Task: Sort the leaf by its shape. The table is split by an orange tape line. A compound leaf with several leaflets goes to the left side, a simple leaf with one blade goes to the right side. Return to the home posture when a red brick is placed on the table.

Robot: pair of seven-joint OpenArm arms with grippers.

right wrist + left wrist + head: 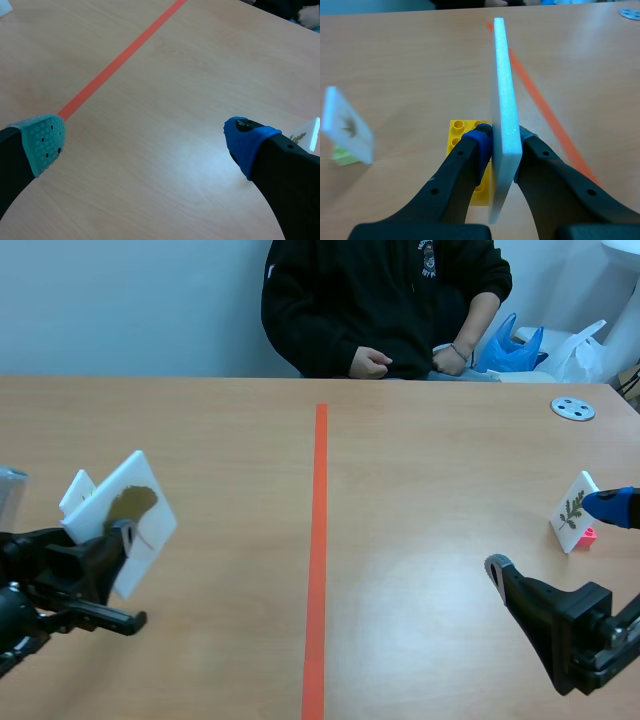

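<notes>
**Left gripper** (pixel 503 140): clamped on a white card (pixel 504 85). Card edge-on and upright between the two fingers, blue pad (pixel 479 138) pressed to one face, other finger tight against the opposite face. In the scene view, card lifted off the table and tilted, bearing a dark leaf (pixel 134 504) of one broad blade.

**Yellow brick** (pixel 461 131): under the fingers, at the card's lower end. Joined to the card or not, cannot tell.

**Second card** (pixel 347 126): well off to the side of the blue-padded finger, standing tilted on a pale green base (pixel 341 156). Small leaf print on its face, shape too blurred to tell.

**Right gripper** (pixel 145 142): spread wide, holding nothing. Teal pad (pixel 44 142) and right blue pad (pixel 245 140) far apart, only bare wooden table (pixel 165 165) between them.

**Third card** (pixel 572 508): just beside the right gripper's blue-padded finger, outside the gap. Standing on a pink base (pixel 589 535), printed with a sprig of several leaflets.

**Orange tape line** (pixel 320 540): beside the left fingers, on the side away from the second card. Also ahead of the right gripper's teal-padded finger.

**Grey disc** (pixel 573 408): flat on the table, well beyond the third card.

**Person** (pixel 385 300): seated across the table in a dark top, hands near the far edge, blue bag (pixel 510 345) alongside.
</notes>
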